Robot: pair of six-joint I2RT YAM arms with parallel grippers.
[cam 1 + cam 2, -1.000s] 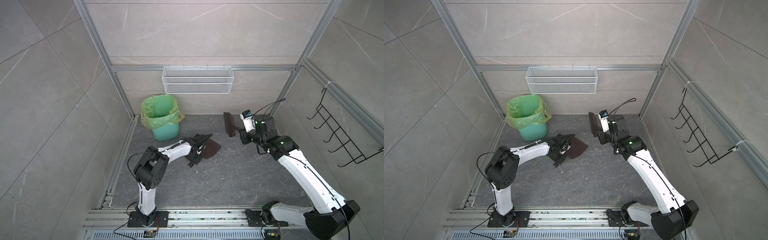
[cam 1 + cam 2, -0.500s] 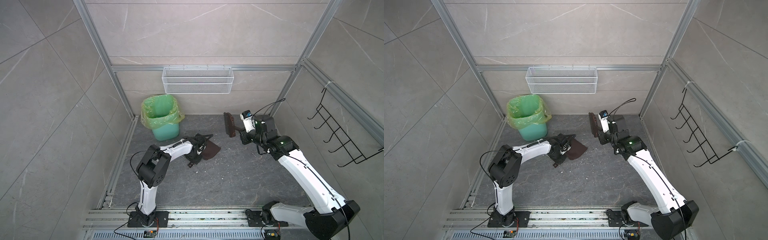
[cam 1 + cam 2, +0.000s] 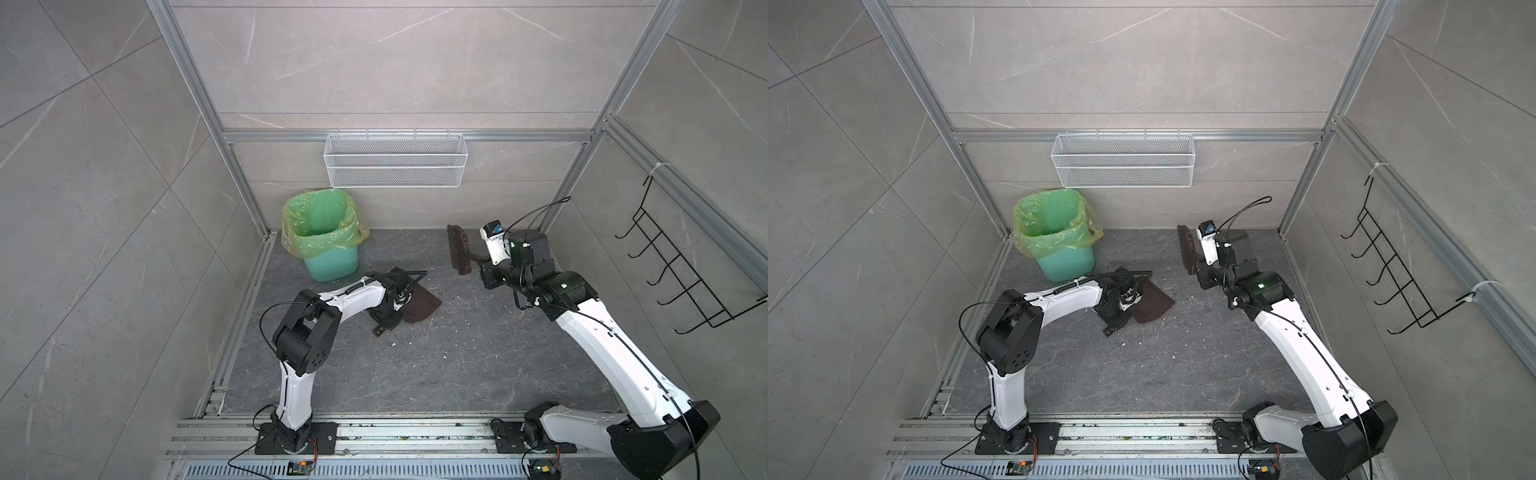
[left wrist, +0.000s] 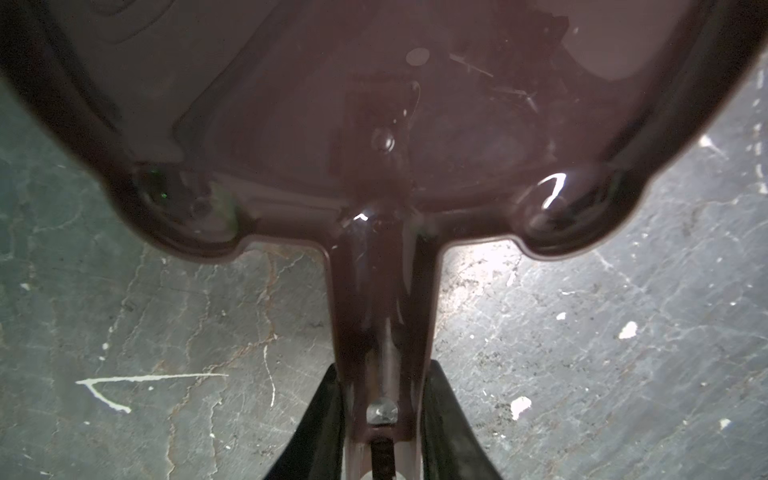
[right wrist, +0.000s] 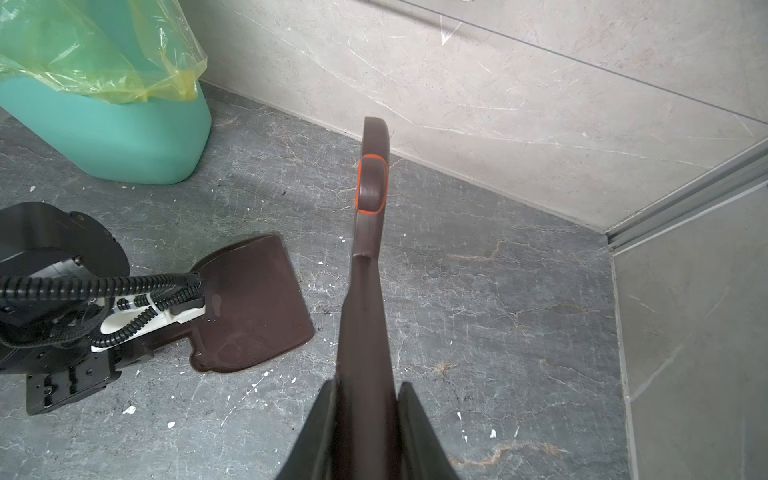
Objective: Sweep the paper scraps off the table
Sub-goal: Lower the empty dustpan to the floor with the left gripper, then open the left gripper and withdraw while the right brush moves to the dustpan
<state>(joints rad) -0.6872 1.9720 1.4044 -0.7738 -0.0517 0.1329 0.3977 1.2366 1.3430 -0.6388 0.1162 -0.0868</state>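
**Entry 1: both top views.**
- Left pincer (image 3: 392, 316): closed on the handle of the brown dustpan (image 3: 422, 305), whose blade lies on the tabletop (image 3: 415, 365) just ahead of it.
- Right pincer (image 3: 478, 262): clamped on the brush (image 3: 457, 249), which is held clear of the tabletop with its head beyond the fingertips.
- Green-lined bin (image 3: 328, 237): stands behind the left pincer, near it.
- Paper scraps: small white pieces lie scattered on the tabletop. Whether any lie in the bin I cannot tell.

**Entry 2: left wrist view.**
- Both fingers (image 4: 324, 399) press the sides of the dustpan handle, and the pan (image 4: 374, 104) spreads out in front.
- White scraps (image 4: 627, 330) dot the stone on either side of the pincer.
- Several scraps are in sight here.

**Entry 3: right wrist view.**
- The brush handle (image 5: 365, 291) runs straight out from the shut right pincer (image 5: 365, 390).
- The dustpan (image 5: 253, 299) lies off to one side of this pincer, apart from the brush, with the bin (image 5: 124, 137) further beyond.

**Handling note (judgement).**
- The sweeping looks far from done.
- For the next pass, lower the brush on the far side of the blade from the left pincer until its bristles touch the tabletop. Then draw it toward the left pincer.
- Keep the blade edge pressed flat so nothing slips underneath.
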